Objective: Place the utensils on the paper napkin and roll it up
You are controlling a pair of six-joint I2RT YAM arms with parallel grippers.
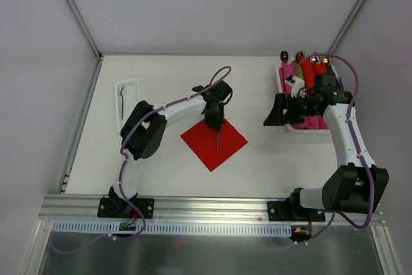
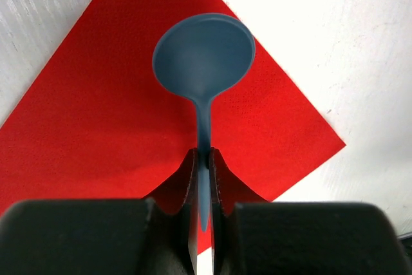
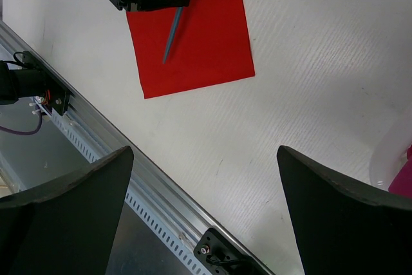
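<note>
While a white tray with one dark utensil sits at far left, the left gripper is clenched on the thin handle of a blue-grey spoon. The bowl reaches out over the red napkin, which lies flat as a diamond at mid-table. Whether the spoon touches the paper I cannot tell. Further right, the right gripper hangs with its fingers spread wide, holding nothing. It is just beside the bin of pink and red rolled bundles.

Risks, as I judge them: the grip is narrow and sits low on the handle, so the spoon could swing or twist as it goes down. If it is let go from too high, it may bounce towards a napkin corner. The paper is thin and loose, so fingertips dragging on it would shift or crease it and spoil the roll.

No brand, label or writing can be read.
</note>
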